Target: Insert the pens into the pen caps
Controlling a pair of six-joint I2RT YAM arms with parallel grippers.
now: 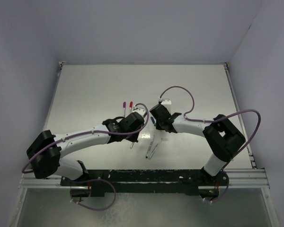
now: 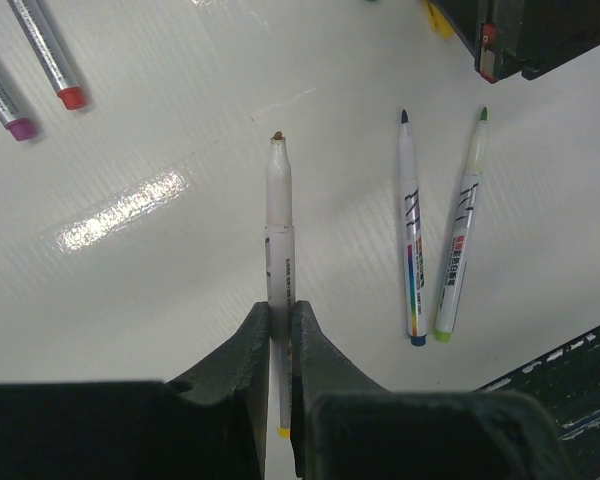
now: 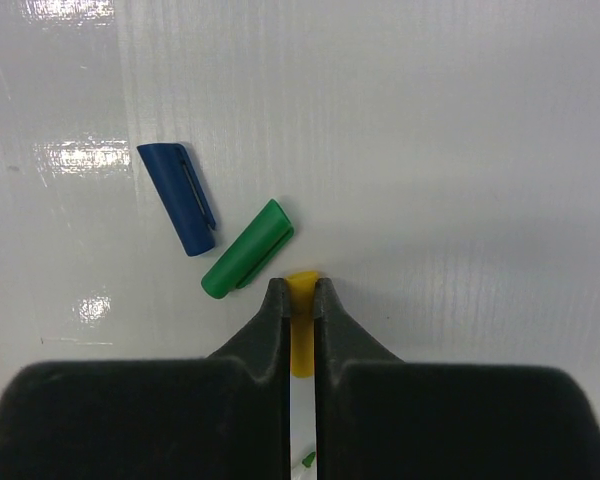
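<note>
Left fingers (image 2: 242, 350) clenched on pen (image 2: 279, 230) near tail, tip pointing out over bench (image 2: 160, 300). Right fingers (image 3: 265, 330) clamp yellow cap (image 3: 301, 300), just beside green cap (image 3: 247, 250). Lift cap clear, face mouth to tip, line up axes, push straight; skew would likely jam.

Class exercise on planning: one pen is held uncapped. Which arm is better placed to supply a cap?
Probably right: the right gripper is shut on the yellow cap, while the left gripper clamps the pen.

White arm links (image 1: 87, 138), black joints (image 1: 223, 136), looping purple cables (image 1: 191, 97); matte black tapered claw fingers (image 2: 242, 352).
</note>
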